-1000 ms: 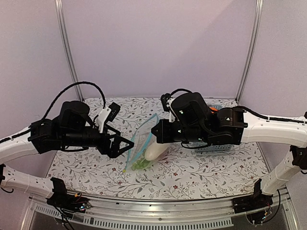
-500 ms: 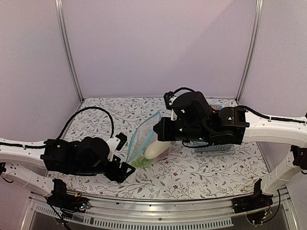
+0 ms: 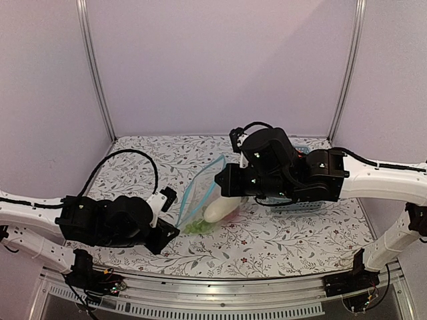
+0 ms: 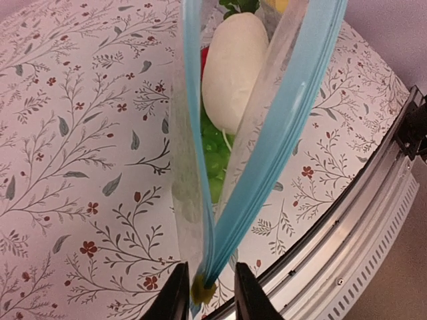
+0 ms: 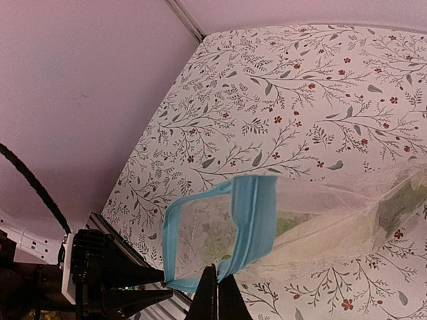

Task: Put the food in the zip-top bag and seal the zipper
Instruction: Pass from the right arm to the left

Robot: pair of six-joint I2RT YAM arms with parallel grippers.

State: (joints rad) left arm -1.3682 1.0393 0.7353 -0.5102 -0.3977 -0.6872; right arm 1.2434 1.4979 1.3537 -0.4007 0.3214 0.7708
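Left pincer shifted down; radish partly behind zipper.

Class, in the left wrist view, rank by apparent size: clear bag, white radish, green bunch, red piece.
1. crinkly clear plastic zip-top bag
2. white oblong radish
3. green bunch, partly hidden
4. red piece, only a sliver showing

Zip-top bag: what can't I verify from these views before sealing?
Basket: top view, the right arm covers most of it; any leftover food is hidden.
Yellow piece in the zip-top bag: left wrist view, cut off by the top edge.
Left gripper: left wrist view, its fingertips are still apart, so its hold on the bag corner is unclear.
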